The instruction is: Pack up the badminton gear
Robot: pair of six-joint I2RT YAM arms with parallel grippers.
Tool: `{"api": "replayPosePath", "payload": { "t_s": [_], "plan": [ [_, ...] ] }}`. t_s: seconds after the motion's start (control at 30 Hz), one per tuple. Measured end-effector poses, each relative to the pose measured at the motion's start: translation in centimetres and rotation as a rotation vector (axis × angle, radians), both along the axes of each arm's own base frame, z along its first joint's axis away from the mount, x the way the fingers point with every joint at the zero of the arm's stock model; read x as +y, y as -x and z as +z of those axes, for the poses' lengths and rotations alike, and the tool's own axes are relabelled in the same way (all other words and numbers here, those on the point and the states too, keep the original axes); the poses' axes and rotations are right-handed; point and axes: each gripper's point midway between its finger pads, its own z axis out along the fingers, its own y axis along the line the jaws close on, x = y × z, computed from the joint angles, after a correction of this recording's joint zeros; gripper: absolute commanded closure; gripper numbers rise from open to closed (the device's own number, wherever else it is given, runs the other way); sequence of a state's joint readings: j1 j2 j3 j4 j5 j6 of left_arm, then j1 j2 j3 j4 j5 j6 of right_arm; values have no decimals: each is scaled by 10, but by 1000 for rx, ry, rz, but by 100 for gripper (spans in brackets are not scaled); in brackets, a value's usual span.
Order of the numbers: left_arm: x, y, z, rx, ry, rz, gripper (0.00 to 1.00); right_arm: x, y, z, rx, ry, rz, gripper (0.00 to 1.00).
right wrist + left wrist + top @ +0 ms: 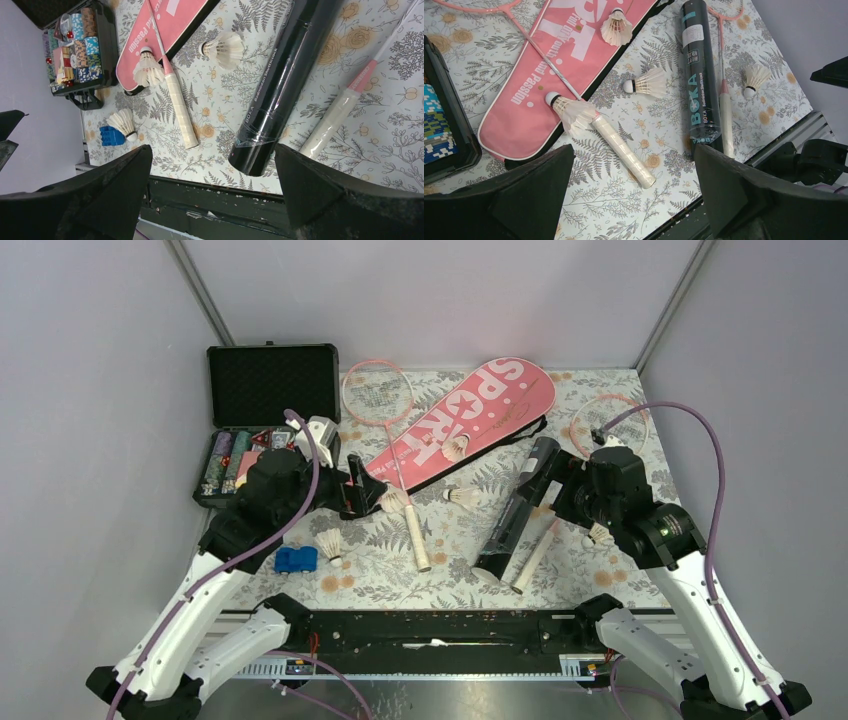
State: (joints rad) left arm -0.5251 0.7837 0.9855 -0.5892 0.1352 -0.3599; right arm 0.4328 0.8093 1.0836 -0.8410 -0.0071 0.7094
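Note:
The pink SPORT bag [470, 420] lies flat at the back with a shuttlecock [457, 448] on it. One pink racket [377, 392] rests across the bag, its white handle [624, 150] pointing toward me. The second racket [605, 420] lies at the right, its handle [330, 125] beside the black tube [515, 510]. Other shuttlecocks [462, 497] [393, 501] [329, 543] are scattered on the floral cloth. My left gripper [634, 185] hovers open near the first racket. My right gripper [212, 185] hangs open above the tube, holding nothing.
An open black case of poker chips [265, 420] stands at the back left. A small blue block [296, 559] lies near the front left, beside a shuttlecock. The black rail [430, 630] runs along the table's near edge. Grey walls close in on three sides.

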Motion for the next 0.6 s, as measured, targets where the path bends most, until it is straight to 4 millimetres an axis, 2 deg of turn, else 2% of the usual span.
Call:
{"api": "replayPosePath", "payload": {
  "t_s": [0.2,0.37,0.6],
  "plan": [
    [1,1,1,-10,-1,-2,1,-2,-1,0,0,1,-13,1],
    [3,1,-5,-8,-20,0,1,-2,-1,-1,0,3,-17,1],
    [15,-3,-9,-28,-55,55,1,-7,0,-28,58,38,-41,1]
  ]
}}
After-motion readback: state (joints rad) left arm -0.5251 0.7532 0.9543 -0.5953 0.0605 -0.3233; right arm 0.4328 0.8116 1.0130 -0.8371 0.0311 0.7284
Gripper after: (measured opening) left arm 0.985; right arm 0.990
